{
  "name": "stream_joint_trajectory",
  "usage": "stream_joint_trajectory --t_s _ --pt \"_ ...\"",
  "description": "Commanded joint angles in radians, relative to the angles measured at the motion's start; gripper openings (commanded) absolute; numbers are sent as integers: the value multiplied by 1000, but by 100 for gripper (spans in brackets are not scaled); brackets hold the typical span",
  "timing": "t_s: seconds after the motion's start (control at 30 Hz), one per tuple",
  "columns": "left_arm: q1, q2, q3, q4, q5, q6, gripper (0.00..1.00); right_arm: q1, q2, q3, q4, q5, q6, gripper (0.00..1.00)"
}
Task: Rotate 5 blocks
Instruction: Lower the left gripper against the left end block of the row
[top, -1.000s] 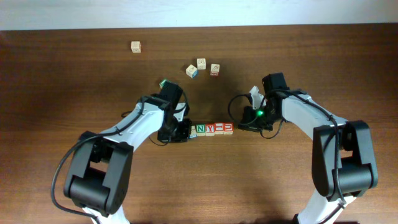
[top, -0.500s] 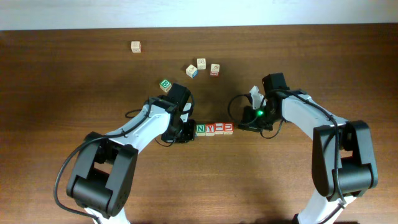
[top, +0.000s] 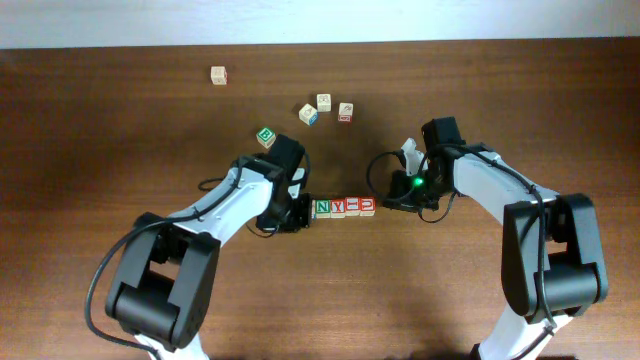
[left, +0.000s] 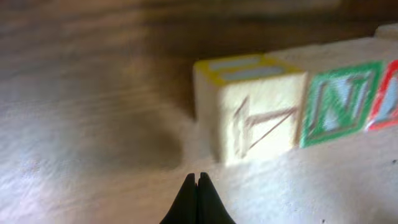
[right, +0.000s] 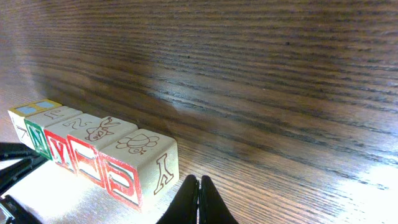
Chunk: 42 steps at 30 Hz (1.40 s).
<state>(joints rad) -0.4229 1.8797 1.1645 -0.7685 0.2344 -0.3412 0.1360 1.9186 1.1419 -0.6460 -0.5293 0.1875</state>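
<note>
Five blocks (top: 345, 207) in one touching row, flanked just beside either end by left gripper (left: 199, 183) and right gripper (right: 199, 185), both pressed shut and empty, likely for nudging cubes round.

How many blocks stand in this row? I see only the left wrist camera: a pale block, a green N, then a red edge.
Observer: Five blocks, touching side by side; after the green N come three red-lettered ones.
Operator: Where is the right gripper?
Observer: The right gripper is shut, its tip low beside the far end block; contact I cannot tell.
Operator: Any loose cubes?
Observer: Yes, overhead: a green B cube, three clustered cubes and a lone one, all apart from the row.
</note>
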Motion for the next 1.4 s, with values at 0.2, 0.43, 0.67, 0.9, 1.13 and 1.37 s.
stream_joint_trajectory --t_s 0.2,0.43,0.67,0.9,1.13,1.37 --pt "146 -78 74 -56 10 146 0 -7 1 -7 -18 -5 4 5" --pt "171 -27 74 -30 141 203 0 -8 1 -7 -15 -2 -6 4" --pt "170 45 74 8 269 209 0 -6 1 -7 -10 -72 -79 5" --pt "168 68 74 13 267 208 0 -5 1 -7 -3 -72 -79 5" --pt "168 102 74 35 267 189 0 -5 1 -7 -4 -62 -79 5" --pt "187 102 74 62 329 179 0 -6 1 -7 -9 -62 -78 5"
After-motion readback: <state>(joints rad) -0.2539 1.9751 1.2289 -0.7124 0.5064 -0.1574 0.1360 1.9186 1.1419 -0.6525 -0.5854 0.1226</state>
